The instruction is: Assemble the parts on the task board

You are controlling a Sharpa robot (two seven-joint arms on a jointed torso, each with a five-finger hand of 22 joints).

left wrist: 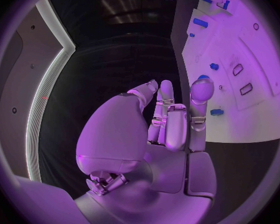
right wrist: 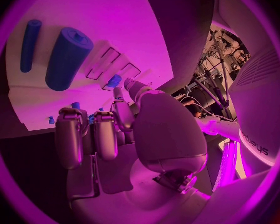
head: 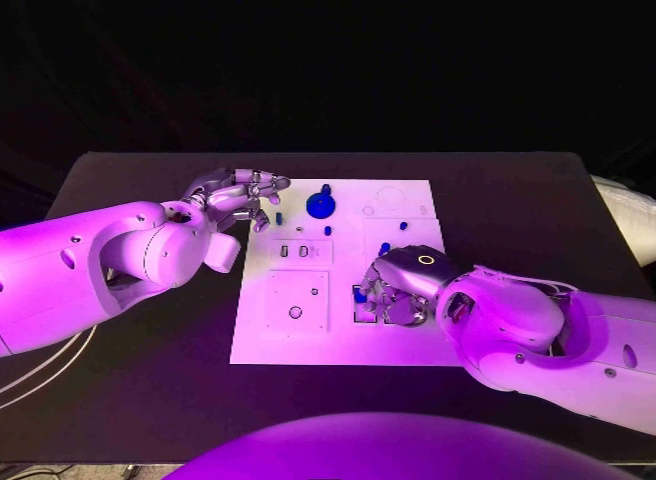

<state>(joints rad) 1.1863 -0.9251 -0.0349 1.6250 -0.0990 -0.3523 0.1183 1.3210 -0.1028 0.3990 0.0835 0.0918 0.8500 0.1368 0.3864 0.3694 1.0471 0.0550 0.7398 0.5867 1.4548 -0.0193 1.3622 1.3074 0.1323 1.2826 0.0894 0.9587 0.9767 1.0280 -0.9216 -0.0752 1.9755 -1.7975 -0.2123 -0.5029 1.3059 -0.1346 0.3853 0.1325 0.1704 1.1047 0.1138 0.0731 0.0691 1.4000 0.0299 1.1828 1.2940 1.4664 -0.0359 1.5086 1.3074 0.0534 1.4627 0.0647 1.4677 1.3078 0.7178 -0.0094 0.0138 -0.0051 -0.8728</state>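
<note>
Fingers of my right hand (head: 393, 285) curl over blue parts (head: 360, 296) at the task board (head: 271, 345)'s near right, grip unclear; left hand (head: 239, 195), loosely curled and empty, should steady its far-left edge.

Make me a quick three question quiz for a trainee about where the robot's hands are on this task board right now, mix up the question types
1. True or false: the left hand is holding a blue part.
2. Which hand is down over the near middle of the task board? A) the left hand B) the right hand C) both
3. Fill in: the round blue part lies at the board's ___ edge, far or near.

Key
1. False. It hovers at the board's far left corner, fingers apart, holding nothing.
2. B
3. far
</note>
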